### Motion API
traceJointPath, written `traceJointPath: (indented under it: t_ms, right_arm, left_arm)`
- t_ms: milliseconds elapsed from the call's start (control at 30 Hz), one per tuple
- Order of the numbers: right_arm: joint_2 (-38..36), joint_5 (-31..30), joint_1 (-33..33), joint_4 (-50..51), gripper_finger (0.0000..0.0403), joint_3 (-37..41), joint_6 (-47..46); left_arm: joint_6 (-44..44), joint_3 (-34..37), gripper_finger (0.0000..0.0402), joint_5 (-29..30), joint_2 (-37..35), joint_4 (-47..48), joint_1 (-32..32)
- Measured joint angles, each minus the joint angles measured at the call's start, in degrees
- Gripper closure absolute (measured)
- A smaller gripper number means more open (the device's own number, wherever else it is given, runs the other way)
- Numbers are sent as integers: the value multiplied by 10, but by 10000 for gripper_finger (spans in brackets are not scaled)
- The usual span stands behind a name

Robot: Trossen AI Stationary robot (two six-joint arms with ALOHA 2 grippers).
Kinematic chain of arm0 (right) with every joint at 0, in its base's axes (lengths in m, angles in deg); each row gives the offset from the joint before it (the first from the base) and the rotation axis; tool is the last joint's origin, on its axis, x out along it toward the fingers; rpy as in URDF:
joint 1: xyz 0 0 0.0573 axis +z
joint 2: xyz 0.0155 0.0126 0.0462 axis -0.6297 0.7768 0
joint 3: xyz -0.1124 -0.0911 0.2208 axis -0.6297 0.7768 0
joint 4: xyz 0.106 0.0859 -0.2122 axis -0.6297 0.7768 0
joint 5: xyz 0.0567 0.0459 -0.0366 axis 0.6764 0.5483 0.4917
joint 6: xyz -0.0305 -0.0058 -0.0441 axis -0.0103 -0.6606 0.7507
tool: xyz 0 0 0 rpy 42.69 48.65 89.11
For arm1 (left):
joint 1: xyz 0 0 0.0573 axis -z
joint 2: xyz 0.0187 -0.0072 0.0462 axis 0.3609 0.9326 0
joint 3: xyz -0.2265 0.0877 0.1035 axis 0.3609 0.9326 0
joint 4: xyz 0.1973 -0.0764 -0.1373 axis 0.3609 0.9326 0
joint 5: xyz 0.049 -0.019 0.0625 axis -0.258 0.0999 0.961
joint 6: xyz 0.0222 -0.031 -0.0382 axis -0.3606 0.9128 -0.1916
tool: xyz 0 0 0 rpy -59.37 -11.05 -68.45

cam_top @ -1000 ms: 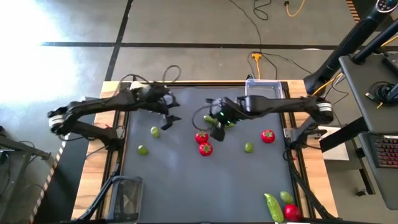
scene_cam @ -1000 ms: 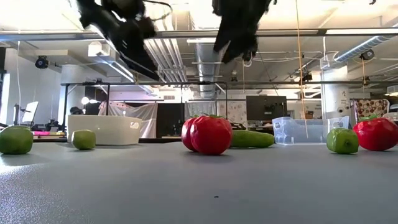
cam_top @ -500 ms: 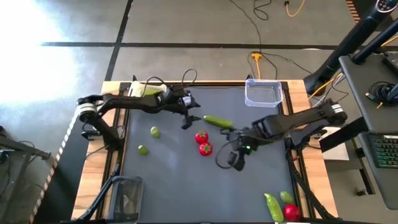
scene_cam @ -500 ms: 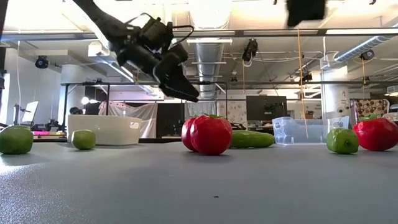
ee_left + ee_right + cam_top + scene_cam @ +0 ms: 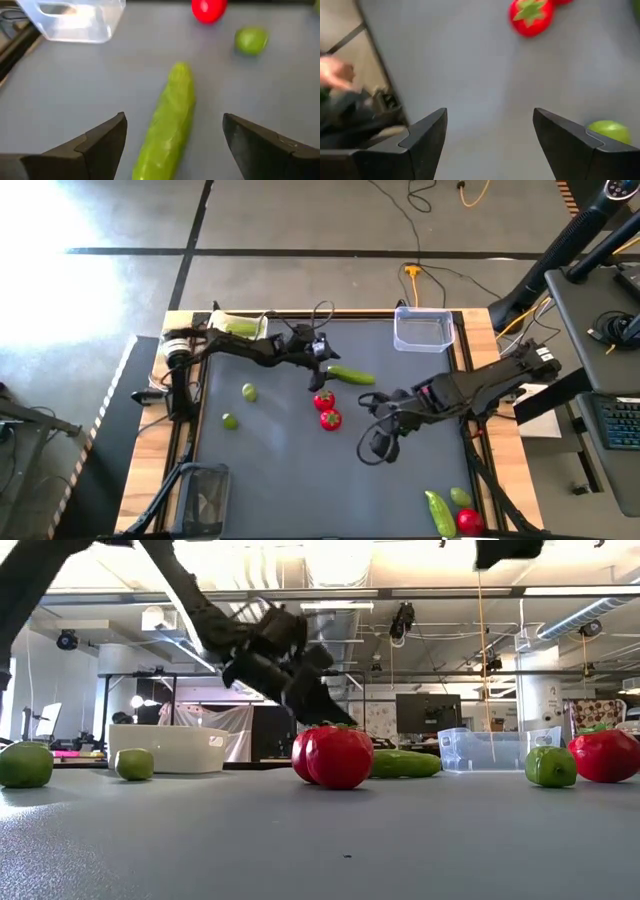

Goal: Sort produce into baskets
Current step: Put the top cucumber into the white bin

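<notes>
1. Limes (image 5: 248, 392) and (image 5: 230, 421) sit on the mat's left side, near the white tub (image 5: 236, 327) in the far-left corner.
2. Left gripper (image 5: 318, 362) hangs wide open just over the near end of a cucumber (image 5: 351, 375) at mid-table; the cucumber lies between its fingers (image 5: 102, 142), untouched.
3. Two tomatoes (image 5: 327, 409) touch each other just in front of the cucumber.
4. Right gripper (image 5: 378, 446) hovers partly open over bare mat.
5. Clear tub (image 5: 424, 329) stands at the far right.
</notes>
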Motion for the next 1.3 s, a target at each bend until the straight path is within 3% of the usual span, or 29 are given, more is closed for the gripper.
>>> traceJointPath:
  t_ms: [167,433,533,700,733,900,1067,1300]
  right_arm:
    - [-4,44,-3,27,117,-9,-63]
    - [5,1,8,23,117,-10,-82]
    - [6,2,8,19,117,-10,-84]
    - [5,2,8,20,117,-12,-90]
    - [5,2,8,19,117,-14,-90]
    - [5,-2,8,19,117,-17,-92]
    - [9,-25,8,17,117,-13,-90]
    - [22,-64,-3,-14,117,-9,-54]
  left_arm:
    - [-134,-80,92,0,55,157,10]
    - [-123,-213,103,2,133,294,20]
    - [-117,-245,140,8,149,332,22]
    - [-84,-249,252,10,145,346,23]
    - [-73,-246,258,9,138,353,23]
    - [-46,-221,258,8,49,410,26]
    - [-59,-128,258,50,-119,465,23]
    - [-110,-2,258,231,-342,633,-50]
